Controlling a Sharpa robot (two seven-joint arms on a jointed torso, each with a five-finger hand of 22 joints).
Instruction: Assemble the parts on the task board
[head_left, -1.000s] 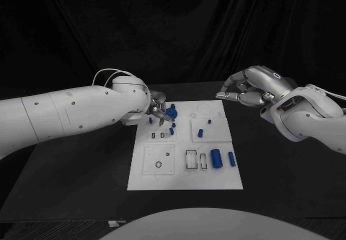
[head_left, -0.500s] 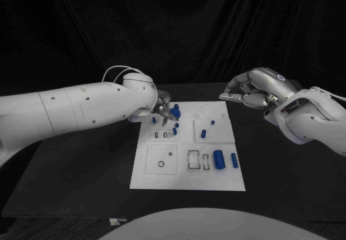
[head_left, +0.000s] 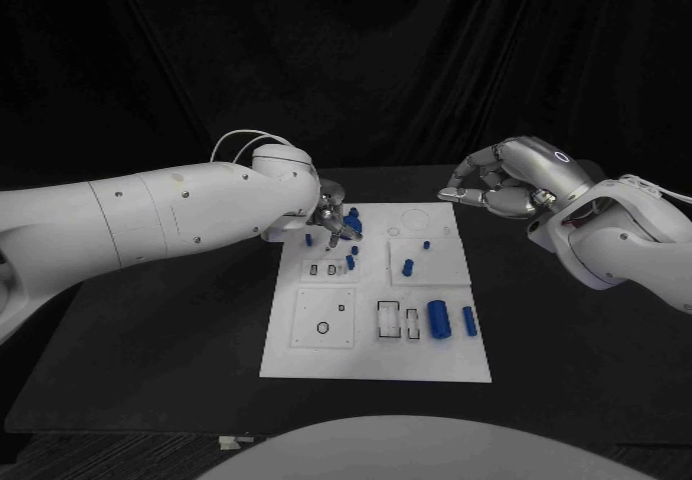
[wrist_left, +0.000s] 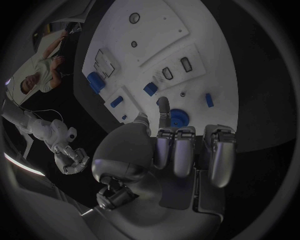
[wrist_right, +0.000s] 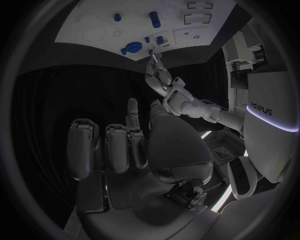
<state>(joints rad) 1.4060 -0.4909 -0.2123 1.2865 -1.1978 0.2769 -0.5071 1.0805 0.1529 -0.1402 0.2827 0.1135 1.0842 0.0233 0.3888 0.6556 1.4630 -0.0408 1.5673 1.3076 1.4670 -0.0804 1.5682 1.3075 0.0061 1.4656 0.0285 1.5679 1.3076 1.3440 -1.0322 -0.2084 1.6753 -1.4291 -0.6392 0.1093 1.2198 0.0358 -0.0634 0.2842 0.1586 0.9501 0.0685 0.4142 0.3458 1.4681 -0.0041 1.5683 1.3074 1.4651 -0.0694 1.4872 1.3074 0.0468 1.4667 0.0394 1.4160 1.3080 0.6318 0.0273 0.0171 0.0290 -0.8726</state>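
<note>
The white task board (head_left: 374, 355) lies in the middle of the black table (head_left: 173, 350). The left hand (head_left: 330, 216) sits over the board's far left corner, its fingertips (wrist_left: 164, 103) at a blue gear (wrist_left: 180, 117); whether it grips the gear cannot be told. The right hand (head_left: 508, 178) hovers off the board's far right corner, fingers curled, holding nothing. Two blue cylinders (head_left: 450, 321) lie near the board's right edge.

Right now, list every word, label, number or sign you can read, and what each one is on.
"sharpa": runs sideways down the white housing of the left arm, in the right wrist view.
Task board: dark outlines and rings only, no lettering readable.
Blue parts: no markings visible.
Left hand and right hand: no text readable on either.
</note>
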